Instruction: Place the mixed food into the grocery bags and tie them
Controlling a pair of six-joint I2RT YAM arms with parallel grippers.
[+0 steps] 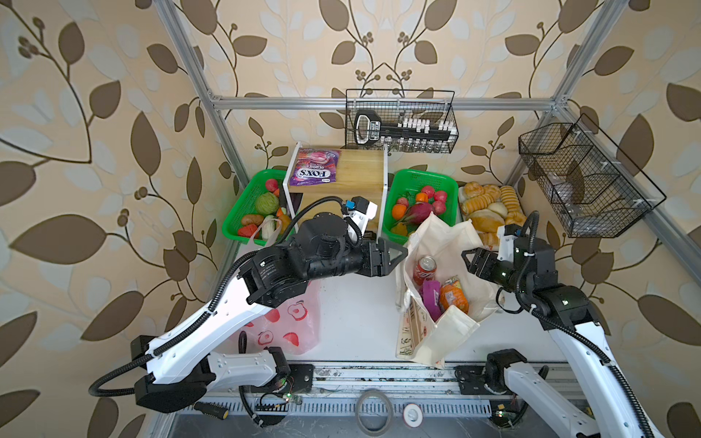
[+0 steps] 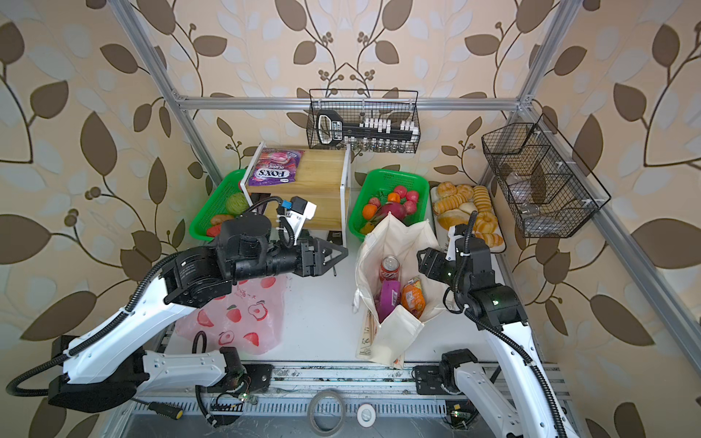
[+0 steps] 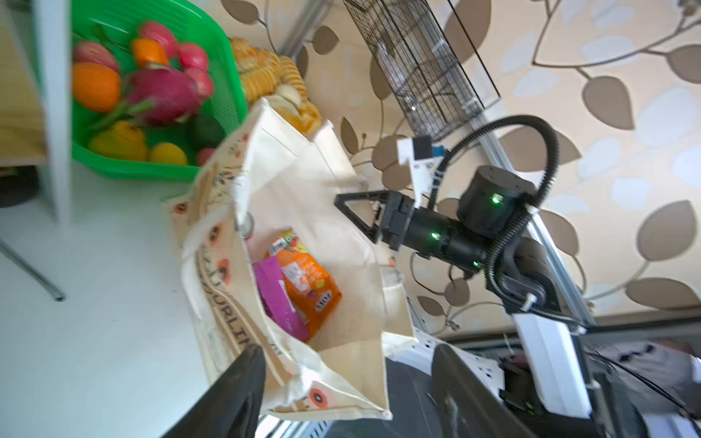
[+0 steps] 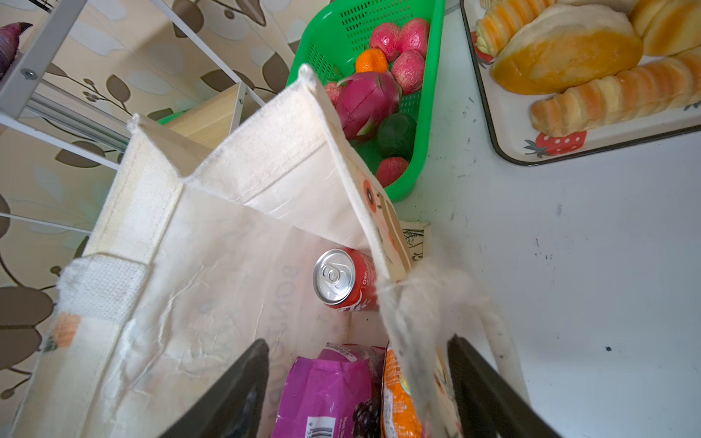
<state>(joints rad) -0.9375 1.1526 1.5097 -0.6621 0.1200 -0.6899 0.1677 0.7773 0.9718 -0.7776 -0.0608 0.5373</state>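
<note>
The cream canvas tote [image 1: 440, 235] [image 2: 398, 242] stands open at centre right. Inside it lie a red cola can [image 1: 424, 270] [image 4: 343, 278], a magenta packet [image 1: 431, 295] [image 4: 326, 394] and an orange packet [image 1: 453, 295] [image 3: 311, 284]. My left gripper [image 1: 398, 258] [image 3: 347, 352] is open at the tote's left rim. On the right rim my right gripper [image 1: 468, 259] [image 4: 358, 345] is open, and a loose tote strap hangs between its fingers. The pink bag [image 1: 288, 322] lies flat under my left arm. Dragon fruit [image 1: 421, 212], orange [image 1: 398, 211] and yellow fruit [image 1: 398, 228] sit in the basket behind.
Green baskets [image 1: 444, 178] [image 1: 237, 223] flank a wooden shelf [image 1: 360, 167] that carries a purple FOX'S packet [image 1: 313, 170]. A tray of bread rolls [image 1: 489, 208] is at the back right. Wire baskets [image 1: 584, 178] hang on the frame.
</note>
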